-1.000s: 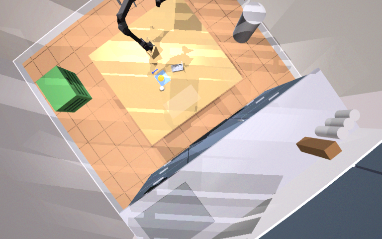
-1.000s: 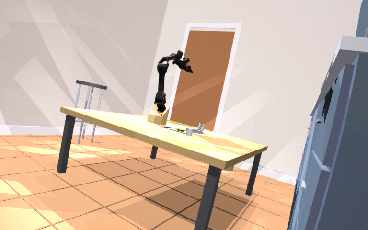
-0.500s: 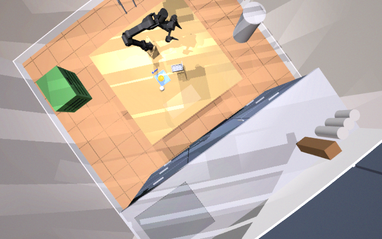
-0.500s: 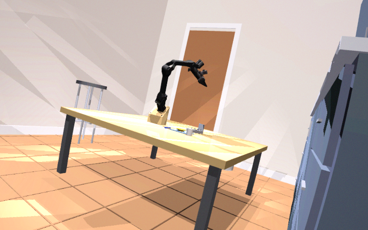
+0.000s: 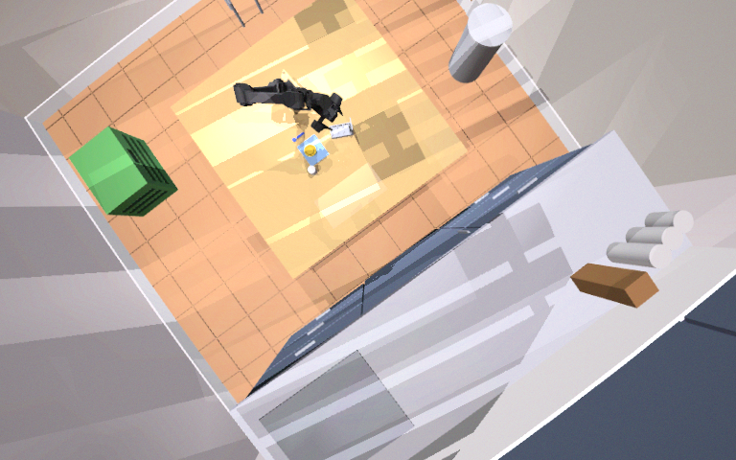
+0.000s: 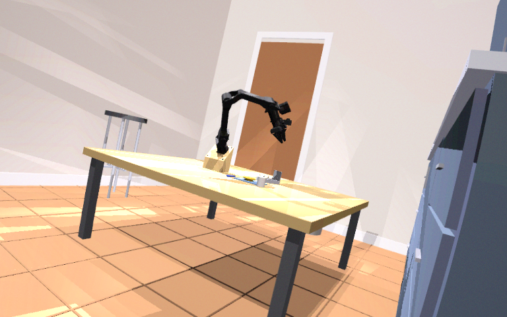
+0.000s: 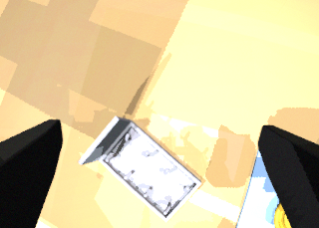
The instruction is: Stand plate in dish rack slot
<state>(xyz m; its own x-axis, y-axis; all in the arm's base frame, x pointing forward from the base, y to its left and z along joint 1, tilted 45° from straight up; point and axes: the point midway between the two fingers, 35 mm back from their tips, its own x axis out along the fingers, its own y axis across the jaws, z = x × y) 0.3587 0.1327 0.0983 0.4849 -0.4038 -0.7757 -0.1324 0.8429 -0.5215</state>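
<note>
Plate, just one, lies on one mat.

Dish rack between open gripper fingers

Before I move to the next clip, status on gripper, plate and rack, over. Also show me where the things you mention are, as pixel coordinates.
Gripper (image 5: 331, 127) (image 6: 282, 141) (image 7: 163, 132) open, raised above table. Yellow plate (image 5: 310, 150) (image 6: 249, 178) (image 7: 282, 219) on blue mat (image 5: 319, 157) (image 7: 251, 200), not in rack (image 5: 341, 130) (image 6: 273, 181) (image 7: 152, 172). Nothing seen between fingers.
</note>
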